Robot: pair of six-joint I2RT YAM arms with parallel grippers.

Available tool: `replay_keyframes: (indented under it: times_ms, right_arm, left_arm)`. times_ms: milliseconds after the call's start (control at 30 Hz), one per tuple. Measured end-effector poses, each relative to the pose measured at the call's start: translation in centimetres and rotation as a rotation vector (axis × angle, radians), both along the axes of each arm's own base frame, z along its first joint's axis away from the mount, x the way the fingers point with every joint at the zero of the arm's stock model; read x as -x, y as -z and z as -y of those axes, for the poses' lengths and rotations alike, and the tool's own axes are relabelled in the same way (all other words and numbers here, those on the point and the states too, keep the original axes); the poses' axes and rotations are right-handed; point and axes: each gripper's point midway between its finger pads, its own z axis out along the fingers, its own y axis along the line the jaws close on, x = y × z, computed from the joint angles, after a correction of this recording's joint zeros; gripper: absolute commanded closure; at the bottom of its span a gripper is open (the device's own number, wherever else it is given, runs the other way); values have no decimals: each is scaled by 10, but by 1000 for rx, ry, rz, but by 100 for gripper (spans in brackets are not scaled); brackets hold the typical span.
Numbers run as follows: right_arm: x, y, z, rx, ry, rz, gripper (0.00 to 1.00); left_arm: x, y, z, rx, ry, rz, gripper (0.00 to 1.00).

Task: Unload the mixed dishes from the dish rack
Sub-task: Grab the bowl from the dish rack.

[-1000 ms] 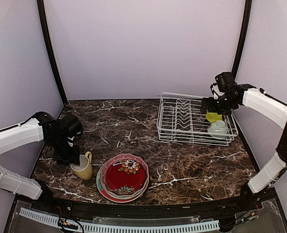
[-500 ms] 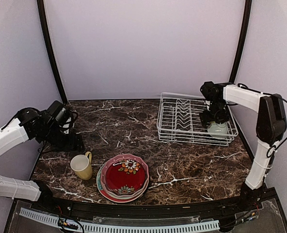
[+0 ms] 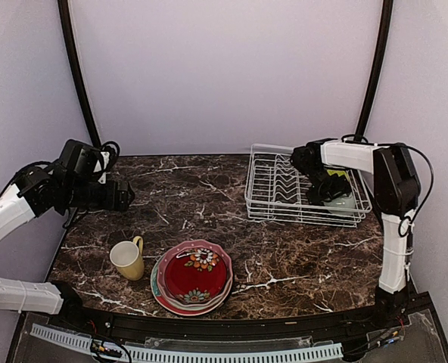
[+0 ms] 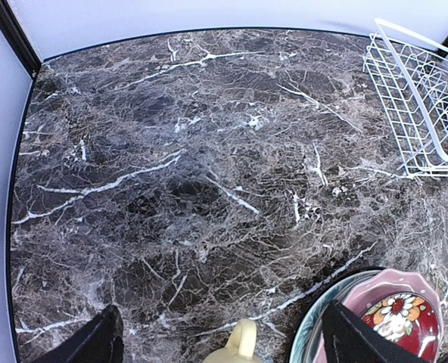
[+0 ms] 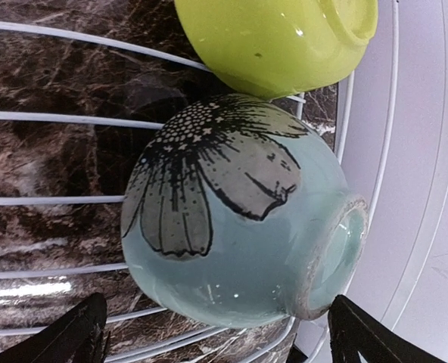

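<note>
The white wire dish rack [image 3: 284,198] stands at the back right. It holds a lime-green bowl [image 3: 336,175] and a pale blue cup [image 3: 345,201], both lying over. In the right wrist view the cup [image 5: 231,227] has a black flower on it, and the bowl [image 5: 277,38] lies just beyond it. My right gripper [image 3: 320,189] is down in the rack, open, its fingers [image 5: 73,333] either side of the cup. The pale yellow mug [image 3: 128,259] and a stack of plates [image 3: 194,276], red floral on top, sit on the table. My left gripper [image 3: 124,195] is open and empty, above and behind the mug.
The left wrist view shows dark marble table [image 4: 194,174], the mug handle [image 4: 241,342], the plate stack [image 4: 394,314] and the rack corner [image 4: 421,106]. The rack's upright prongs [image 3: 286,172] stand left of my right gripper. Black frame posts [image 3: 79,76] flank the back wall.
My left gripper has opened wider, risen and pulled back to the left rear. My right gripper has turned and come down into the rack over the pale blue cup.
</note>
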Motion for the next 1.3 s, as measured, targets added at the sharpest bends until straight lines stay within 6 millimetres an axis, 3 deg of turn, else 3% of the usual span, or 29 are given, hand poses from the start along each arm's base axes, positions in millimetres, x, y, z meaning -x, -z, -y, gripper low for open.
replay_keyframes:
  times_ms: [267,633,867,1300]
  right_arm:
    - [-3,7,13,128,11,-7,7]
    - [-5,7,11,213,-27,-9,12]
    - [-6,8,10,226,-58,-19,1]
    - [-13,11,7,262,-185,-85,5]
  left_arm:
    - [5,0,0,38,14,43,10]
    - [3,-9,2,56,21,81,10]
    - [3,-9,5,68,33,77,10]
    - [0,-5,11,80,43,60,10]
